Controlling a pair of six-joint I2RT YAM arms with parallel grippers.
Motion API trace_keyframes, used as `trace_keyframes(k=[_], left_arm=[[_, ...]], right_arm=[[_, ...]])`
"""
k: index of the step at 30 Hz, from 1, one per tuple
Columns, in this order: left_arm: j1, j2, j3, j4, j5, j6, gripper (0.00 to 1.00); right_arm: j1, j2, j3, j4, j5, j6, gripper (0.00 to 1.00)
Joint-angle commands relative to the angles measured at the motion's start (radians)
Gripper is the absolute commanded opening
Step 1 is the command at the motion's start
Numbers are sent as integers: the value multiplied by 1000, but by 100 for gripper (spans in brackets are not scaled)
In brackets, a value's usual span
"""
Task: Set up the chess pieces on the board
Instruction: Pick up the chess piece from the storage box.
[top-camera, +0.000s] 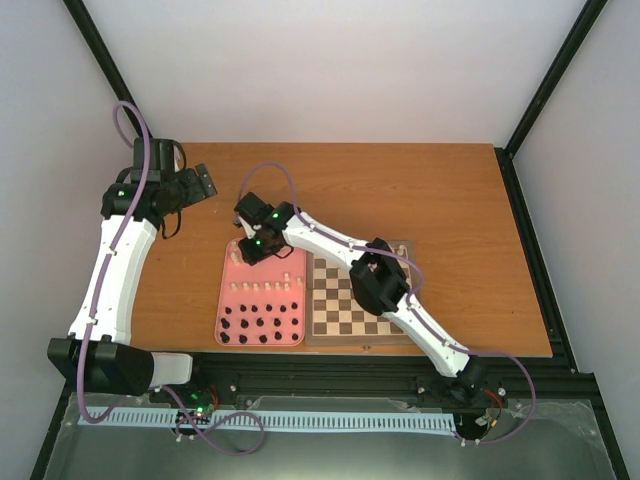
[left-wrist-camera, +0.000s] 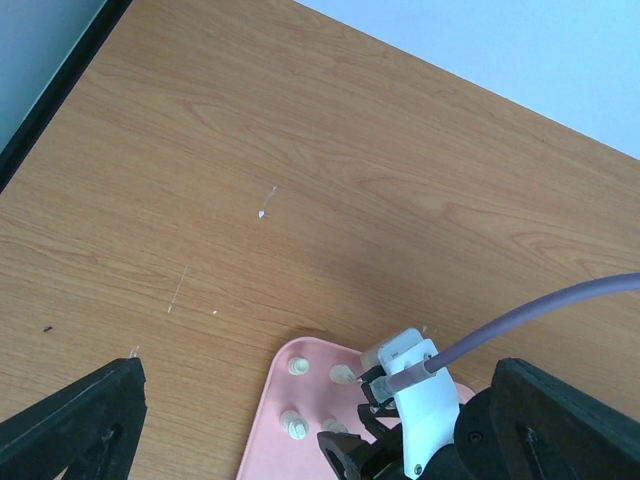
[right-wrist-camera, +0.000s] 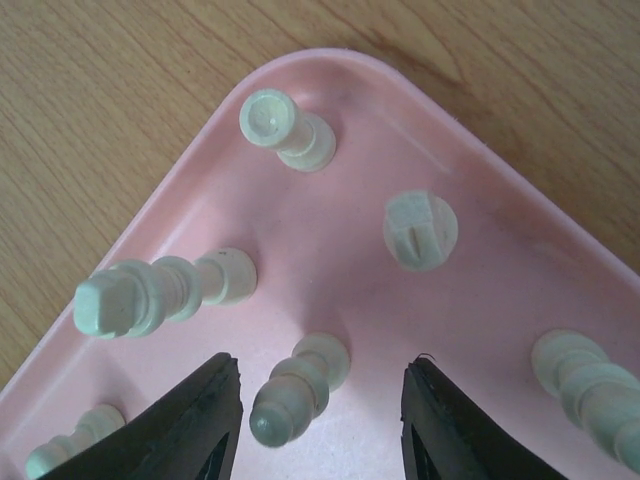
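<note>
With the right gripper (right-wrist-camera: 320, 425) open astride a cream chess piece (right-wrist-camera: 292, 398) standing in the pink tray (right-wrist-camera: 500, 290) corner, centre, pinch its waist, lift clear of neighbouring pieces (right-wrist-camera: 160, 292) toward the board (top-camera: 345, 300); the left gripper (top-camera: 203, 183) hangs wide open.

The top camera looked down from behind the arms (top-camera: 118, 262) over the whole tabletop (top-camera: 420, 190). The left wrist camera sat higher, tilted outward; the one on the right claw (right-wrist-camera: 320, 400) hung close above the pink tray (right-wrist-camera: 330, 260) corner both wrists saw.
</note>
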Motion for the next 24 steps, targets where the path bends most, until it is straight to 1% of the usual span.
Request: trace_keyframes(k=[1, 4, 7, 11, 13, 16, 20, 24], left_arm=[[3, -14, 1, 14, -15, 17, 96], [4, -13, -1, 16, -16, 16, 96], [4, -11, -1, 16, -19, 19, 96], [4, -10, -2, 16, -20, 19, 96], [4, -9, -3, 16, -21, 20, 96], [4, -9, -3, 17, -24, 19, 96], [4, -6, -3, 16, -21, 19, 96], [5, -6, -4, 16, -21, 20, 97]], right_arm=[[10, 33, 42, 15, 11, 0, 45], [11, 38, 47, 19, 12, -1, 44], [11, 43, 54, 16, 14, -2, 39], [10, 43, 56, 13, 22, -7, 38], [9, 43, 56, 12, 25, -8, 32], [9, 42, 56, 10, 28, -11, 26], [9, 40, 56, -3, 27, -18, 14], [9, 31, 56, -23, 23, -29, 8]])
